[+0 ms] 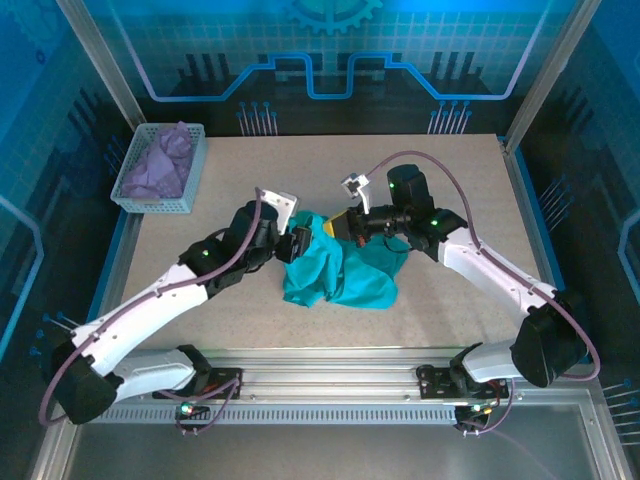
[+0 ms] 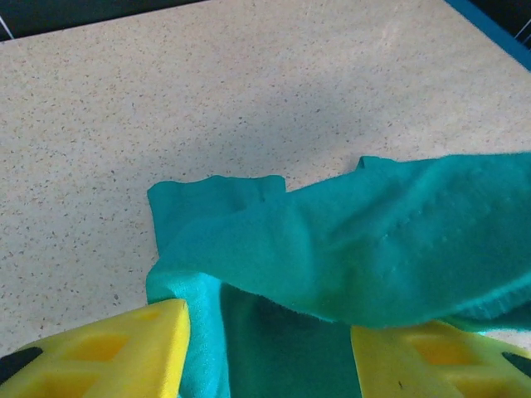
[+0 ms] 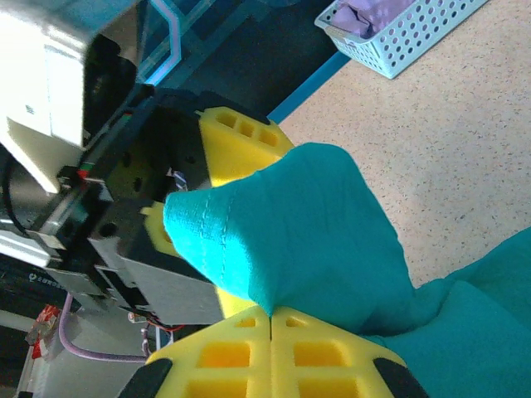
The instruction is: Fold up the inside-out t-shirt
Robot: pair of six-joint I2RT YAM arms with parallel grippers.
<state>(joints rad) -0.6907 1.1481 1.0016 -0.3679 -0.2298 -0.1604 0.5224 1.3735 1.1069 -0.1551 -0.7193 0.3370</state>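
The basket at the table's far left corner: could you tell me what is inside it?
A crumpled lavender cloth lies in the basket; anything beneath it is covered.

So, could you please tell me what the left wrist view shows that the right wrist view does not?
Left wrist: the left gripper, jaws apart, with t-shirt fabric lying between them. Right wrist: the right gripper shut on a raised fold of the t-shirt, the left gripper's housing close behind it, and the basket holding a lavender cloth. Both: the teal t-shirt on the speckled table.
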